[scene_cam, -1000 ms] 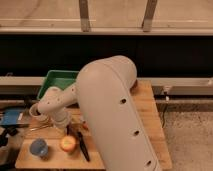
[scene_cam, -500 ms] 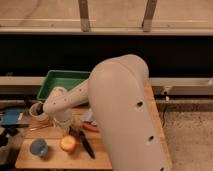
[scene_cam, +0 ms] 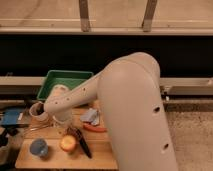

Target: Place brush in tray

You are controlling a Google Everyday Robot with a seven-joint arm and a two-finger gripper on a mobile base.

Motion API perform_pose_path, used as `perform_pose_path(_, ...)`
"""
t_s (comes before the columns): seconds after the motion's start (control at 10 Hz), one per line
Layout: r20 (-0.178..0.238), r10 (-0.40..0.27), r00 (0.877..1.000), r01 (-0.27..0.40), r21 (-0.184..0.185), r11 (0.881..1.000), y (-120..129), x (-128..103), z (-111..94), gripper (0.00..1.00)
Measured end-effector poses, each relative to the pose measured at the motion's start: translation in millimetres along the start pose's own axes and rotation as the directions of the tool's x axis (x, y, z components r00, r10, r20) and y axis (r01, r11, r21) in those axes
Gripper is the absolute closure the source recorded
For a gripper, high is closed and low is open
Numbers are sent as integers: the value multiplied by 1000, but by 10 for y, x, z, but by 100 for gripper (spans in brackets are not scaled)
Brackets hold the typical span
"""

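Observation:
The green tray (scene_cam: pixel 64 80) stands at the back left of the wooden table. The brush (scene_cam: pixel 81 143), a slim dark stick, lies on the table near the front, just right of a round orange object (scene_cam: pixel 67 143). My big white arm reaches from the right across to the left. Its wrist and gripper (scene_cam: pixel 65 122) hang over the table between the tray and the brush, just above the brush's far end. The arm hides the right part of the table.
A red-orange elongated item (scene_cam: pixel 96 128) and a grey cloth (scene_cam: pixel 90 115) lie right of the gripper. A blue cup (scene_cam: pixel 39 147) stands front left, a pale cup (scene_cam: pixel 37 111) behind it, a thin metal utensil (scene_cam: pixel 34 131) between them. A blue object (scene_cam: pixel 12 118) sits off the left edge.
The arm's bulk has shifted right in the view, uncovering the red-orange item and grey cloth. The gripper end stays over the same spot near the brush's far end.

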State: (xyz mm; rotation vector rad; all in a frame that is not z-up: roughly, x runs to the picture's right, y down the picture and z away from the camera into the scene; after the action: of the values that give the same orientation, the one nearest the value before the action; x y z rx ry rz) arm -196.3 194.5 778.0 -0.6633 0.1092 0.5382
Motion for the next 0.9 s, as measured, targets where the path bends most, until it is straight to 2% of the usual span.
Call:
perform_pose_path(0.2, 48, -8, 999, 6, 34, 999, -64, -74, -303, 100)
perform_pose_path(0.5, 116, -2, 993, -12, 114, 993, -307, -157, -838, 100)
perform_pose_path(0.6, 143, 18, 989, -38, 137, 990, -492, -162, -1001, 100)
perform_pose_path(0.8, 190, 52, 980, -82, 152, 985, -820, -166, -1199, 100)
perform_pose_path(0.9, 224, 83, 971, -119, 152, 981, -1004, -168, -1347, 100)
